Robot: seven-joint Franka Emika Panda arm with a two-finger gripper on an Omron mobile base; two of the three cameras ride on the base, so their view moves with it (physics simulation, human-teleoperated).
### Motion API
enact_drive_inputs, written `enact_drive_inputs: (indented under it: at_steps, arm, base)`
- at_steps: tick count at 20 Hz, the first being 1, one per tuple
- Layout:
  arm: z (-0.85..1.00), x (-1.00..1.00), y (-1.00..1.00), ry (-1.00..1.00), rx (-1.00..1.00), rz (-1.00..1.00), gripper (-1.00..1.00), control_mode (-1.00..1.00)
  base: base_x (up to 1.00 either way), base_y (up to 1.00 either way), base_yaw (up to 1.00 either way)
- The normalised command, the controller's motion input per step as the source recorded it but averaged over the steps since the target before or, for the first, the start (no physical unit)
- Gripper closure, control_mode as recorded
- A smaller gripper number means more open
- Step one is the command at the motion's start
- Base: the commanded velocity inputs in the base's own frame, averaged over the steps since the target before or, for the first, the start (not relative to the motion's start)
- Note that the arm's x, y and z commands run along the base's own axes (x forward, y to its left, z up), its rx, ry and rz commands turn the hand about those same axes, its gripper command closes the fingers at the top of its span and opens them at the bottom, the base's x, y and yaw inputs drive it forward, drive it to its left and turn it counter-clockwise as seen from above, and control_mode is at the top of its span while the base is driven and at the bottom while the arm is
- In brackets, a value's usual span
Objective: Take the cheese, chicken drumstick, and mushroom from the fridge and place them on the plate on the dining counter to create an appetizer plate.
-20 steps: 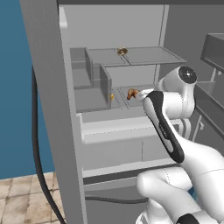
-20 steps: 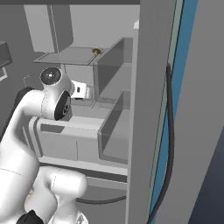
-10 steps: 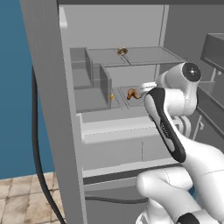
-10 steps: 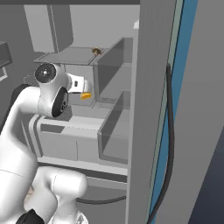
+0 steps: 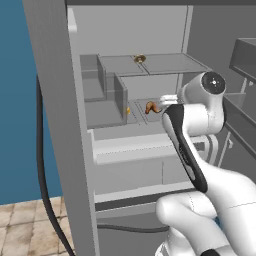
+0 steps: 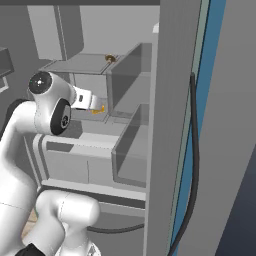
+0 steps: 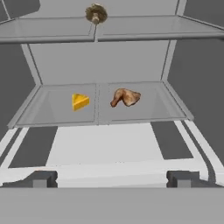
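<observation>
Fridge (image 5: 55, 125) stands open, the arm reaching in at the middle shelf. Jaws (image 7: 111, 179) spread wide and empty – the two dark tips sit far apart at the bottom of the hand view, nothing between them.

On the middle shelf (image 7: 144, 109), in the hand view: cheese (image 7: 80, 101) left of centre, chicken drumstick (image 7: 125, 97) just right of centre, apart from each other, both toward the back of the shelf. Mushroom (image 7: 96, 14) sits alone on the shelf above, near its back edge. From the left base view the drumstick (image 5: 151, 107) shows just ahead of the hand, with a sliver of cheese (image 5: 128, 110) beside the side bin. The plate and the counter are elsewhere.

Judged step: approach for a first pick, nothing taken yet. The drumstick lies nearest the line of the jaws, so it looks the likely target, though the cheese is about as close.

To do it well:
- Go straight in and low, under the upper shelf – keep the hand off that shelf's front edge.
- Centre the jaws on the thick lumpy end of the drumstick, not the thin end; glossy, may slip.
- Close only once both tips flank it, just clear of the shelf.
- Stay off the cheese – a nudge could push it back against the wall.
</observation>
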Motion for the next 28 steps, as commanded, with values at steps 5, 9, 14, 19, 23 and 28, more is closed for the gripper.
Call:
enact_drive_inputs:
  at_steps: [5,9,14,19,23,28]
  arm:
    - [-0.34,-0.07,0.0,0.0,0.08,-0.23,-1.0,-1.0]
    - [-0.12,0.0,0.0,0.01,0.15,-0.31,-1.0,-1.0]
    - [0.0,0.12,0.0,0.08,0.24,-0.25,-1.0,-1.0]
    - [-0.08,0.12,0.0,0.0,0.06,-0.08,-1.0,-1.0]
    - [-0.3,0.24,0.02,0.0,0.0,-0.01,-1.0,-1.0]
    - [-0.48,0.23,0.01,0.0,0.0,0.0,-1.0,-1.0]
  base:
    - [0.0,0.0,0.0]
    - [0.0,0.0,0.0]
    - [0.0,0.0,0.0]
    - [0.0,0.0,0.0]
    - [0.0,0.0,0.0]
    - [0.0,0.0,0.0]
